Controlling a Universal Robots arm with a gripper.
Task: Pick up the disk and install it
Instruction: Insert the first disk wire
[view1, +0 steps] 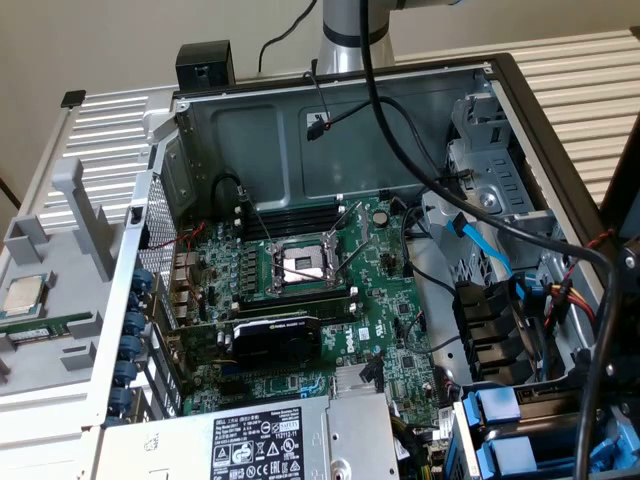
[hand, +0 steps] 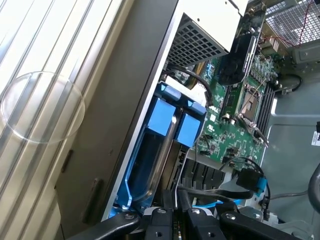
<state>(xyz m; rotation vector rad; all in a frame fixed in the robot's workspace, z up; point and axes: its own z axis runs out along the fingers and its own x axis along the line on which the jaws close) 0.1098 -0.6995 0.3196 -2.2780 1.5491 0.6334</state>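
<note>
My gripper (hand: 175, 217) is clamped tight on the disk (hand: 161, 117), which sits roughly four o'clock from the motherboard (view1: 395, 300) in the exterior view.

We are seeing a plain beige wall (view1: 100, 40) standing behind. A white slatted surface (view1: 105, 125) is lying out to both sides, its ribs catching bright, even light and throwing thin shadows between them.

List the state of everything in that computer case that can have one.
Computer case, side open.
Processor socket, uncovered, lever raised.
Graphics card, plugged into the motherboard.
Processor chip, lying on the tray outside the case.
Disk, in the drive bay; whether fully seated, unclear.
Jaws, shut, at the disk's carrier.
</note>
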